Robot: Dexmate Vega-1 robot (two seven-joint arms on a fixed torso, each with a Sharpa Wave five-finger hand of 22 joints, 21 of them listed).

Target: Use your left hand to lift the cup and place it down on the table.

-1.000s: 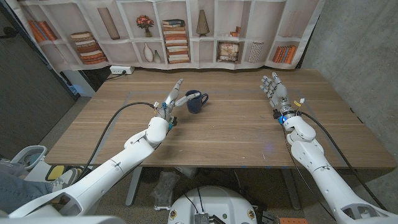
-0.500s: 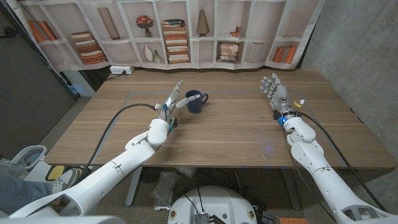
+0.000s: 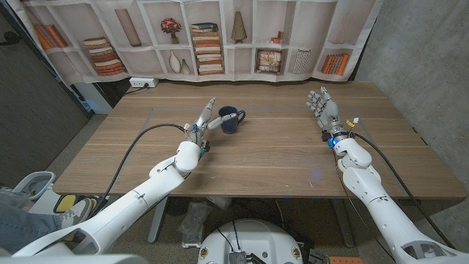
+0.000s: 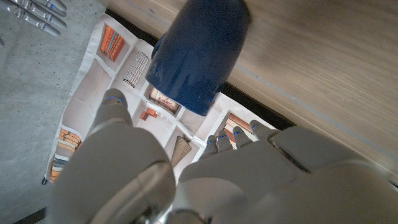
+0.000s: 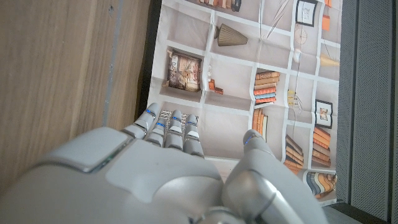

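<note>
Cup (image 3: 231, 120): dark blue, upright on the wooden table (image 3: 278, 161), upper centre of the head view, rim up, handle toward picture right. In the left wrist view the cup (image 4: 198, 53) sits just beyond the fingertips, with a visible gap.

Left hand (image 3: 206, 117): just left of the cup, fingers spread and extended toward it, holding nothing. Contact with the cup wall cannot be confirmed from the head view; the wrist view suggests none.

Step in hand, as judged: closing in for the grasp. To do it well, bring thumb and fingers to opposite sides of the cup body before closing; approach level, since a push on one side could slide or tip it.

Right hand (image 3: 321, 104): upper right, fingers apart, empty, well apart from the cup.
</note>
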